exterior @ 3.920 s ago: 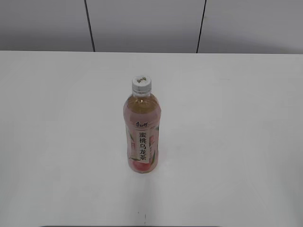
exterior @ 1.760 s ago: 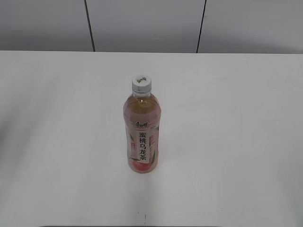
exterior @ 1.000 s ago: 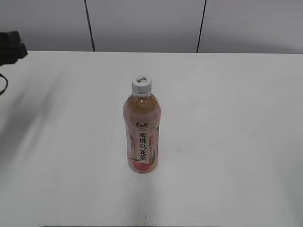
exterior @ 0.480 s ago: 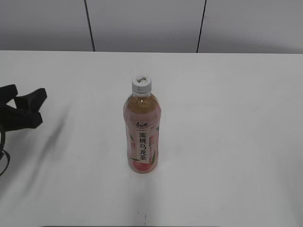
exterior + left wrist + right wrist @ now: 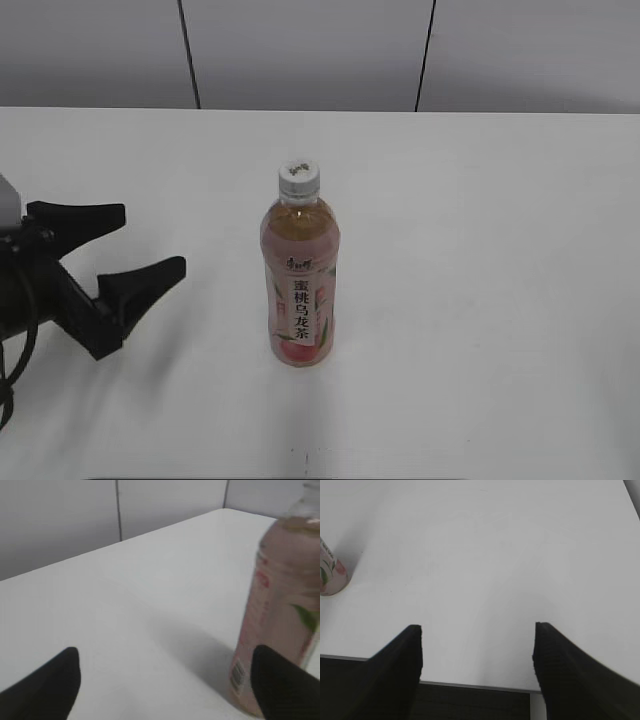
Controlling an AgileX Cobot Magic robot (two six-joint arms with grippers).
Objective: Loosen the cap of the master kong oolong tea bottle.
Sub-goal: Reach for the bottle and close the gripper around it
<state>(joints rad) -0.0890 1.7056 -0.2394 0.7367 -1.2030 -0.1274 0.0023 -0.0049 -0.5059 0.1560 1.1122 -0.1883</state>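
The master kong oolong tea bottle (image 5: 300,285) stands upright in the middle of the white table, with pale amber tea and a pink-and-white peach label. Its white ribbed cap (image 5: 299,177) is on the neck. My left gripper (image 5: 150,243) is open and empty, left of the bottle at label height, jaws pointing toward it with a gap between. In the left wrist view the bottle (image 5: 282,620) stands at the right edge, beside my right jaw tip; the open jaws (image 5: 165,672) hold nothing. My right gripper (image 5: 477,630) is open and empty over the table's front edge; only the bottle's base (image 5: 331,572) shows there.
The white table (image 5: 480,250) reaches back to a grey panelled wall (image 5: 300,50). Its front edge (image 5: 475,684) shows in the right wrist view, with dark space below. The right arm is out of the exterior view.
My left gripper has come in from the left edge and moved right and down toward the bottle, jaws open. The bottle has not moved.
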